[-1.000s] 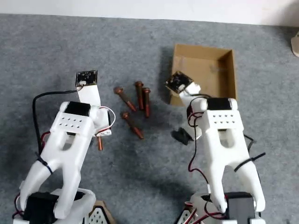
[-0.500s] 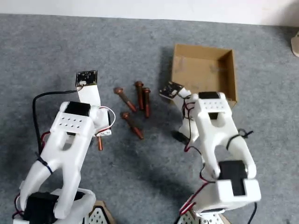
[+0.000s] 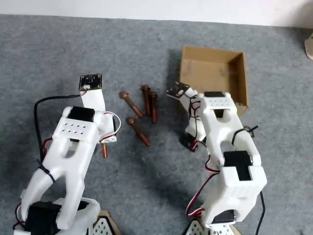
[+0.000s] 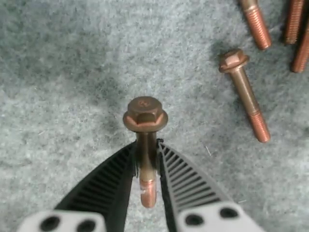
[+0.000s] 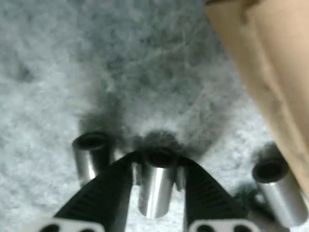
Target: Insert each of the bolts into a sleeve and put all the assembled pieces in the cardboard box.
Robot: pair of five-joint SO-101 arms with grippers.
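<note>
My left gripper (image 4: pixel 147 146) is shut on a copper bolt (image 4: pixel 145 118), gripped by the shank just under its hex head; from above the bolt (image 3: pixel 104 150) shows beside the left arm. Several more copper bolts (image 3: pixel 146 100) lie loose in the middle of the grey mat. My right gripper (image 5: pixel 158 162) is low over the mat beside the cardboard box (image 3: pixel 213 73), its fingers open on either side of a metal sleeve (image 5: pixel 156 186) lying on its side. Other sleeves (image 5: pixel 90 154) (image 5: pixel 276 187) lie to either side of it.
The box's brown wall (image 5: pixel 270 63) rises close beside the right gripper. A loose bolt (image 4: pixel 244 92) lies near the left gripper. The right arm's white body (image 3: pixel 222 132) covers the sleeves from above. Open grey mat lies behind the bolts and at the far left.
The right arm has folded forward and its gripper has come down by the box's near left corner. The left arm and its bolt have not moved.
</note>
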